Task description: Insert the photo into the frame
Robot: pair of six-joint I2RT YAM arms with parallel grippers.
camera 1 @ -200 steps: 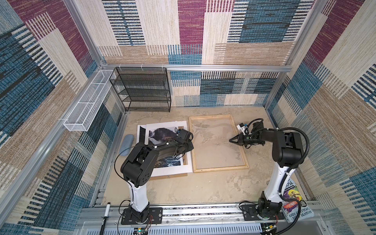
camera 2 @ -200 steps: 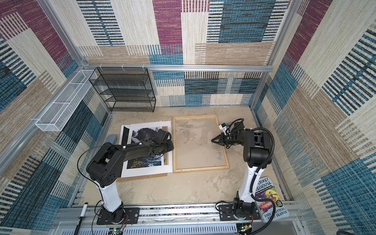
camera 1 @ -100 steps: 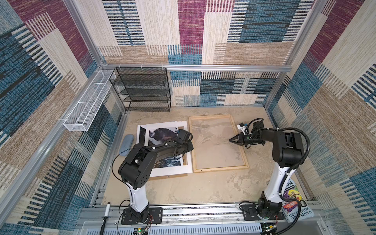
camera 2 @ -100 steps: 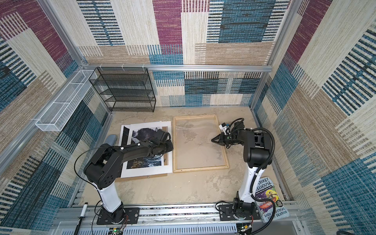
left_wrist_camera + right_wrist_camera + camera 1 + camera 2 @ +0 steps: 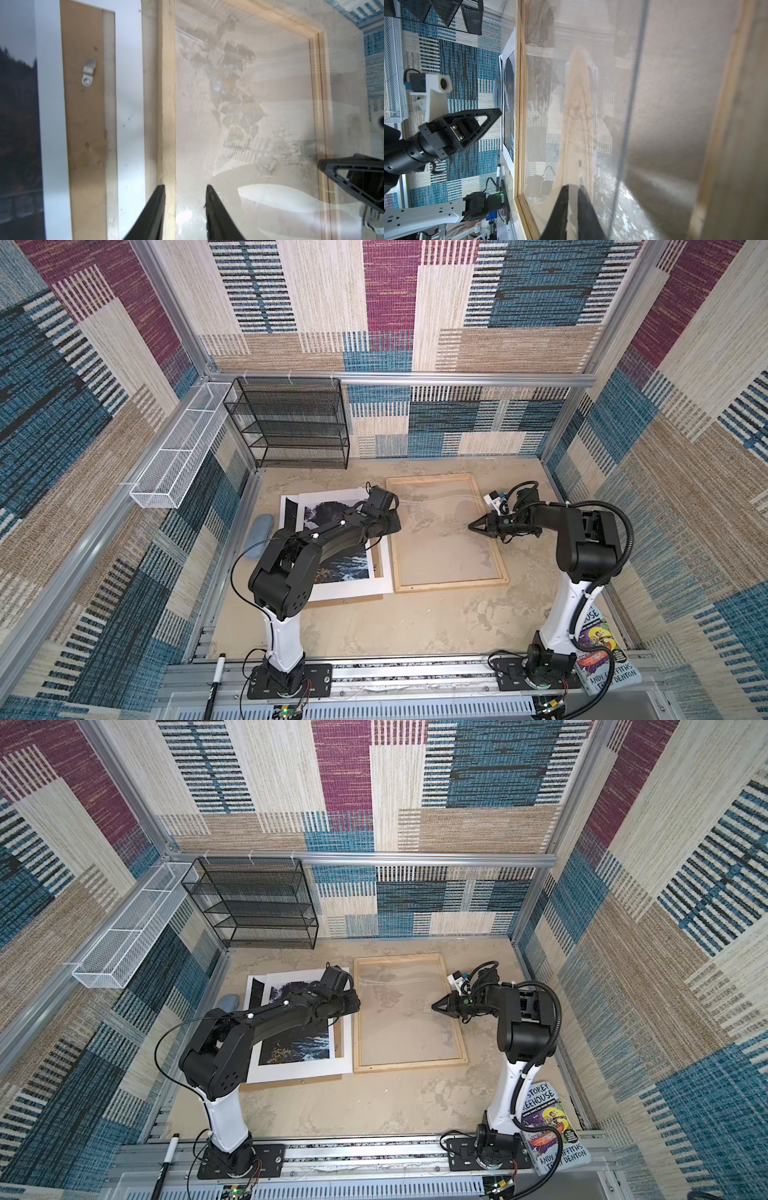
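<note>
Photo (image 5: 347,566): dark print of a rocky slope and white water, with a railing along one edge in the left wrist view and a narrow white border. It lies flat just beside the left gripper (image 5: 185,187), under that arm's forearm. A matte white mat board (image 5: 353,587) overlays it. Beneath is a brown fibreboard backing (image 5: 85,124) with a small metal hanger (image 5: 89,72).

Frame (image 5: 451,585): rectangular, thin pale wood strips with straight grain, holding a glossy clear pane (image 5: 440,539) that reflects the walls.

The left gripper's black tapered fingers stand apart, one either side of the frame's nearest strip, with slack showing.

Just inside the opposite strip, the right gripper (image 5: 573,186) hovers over the pane. Its fingers are nearly together with a thin slit between. Whether they pinch anything cannot be told.
</note>
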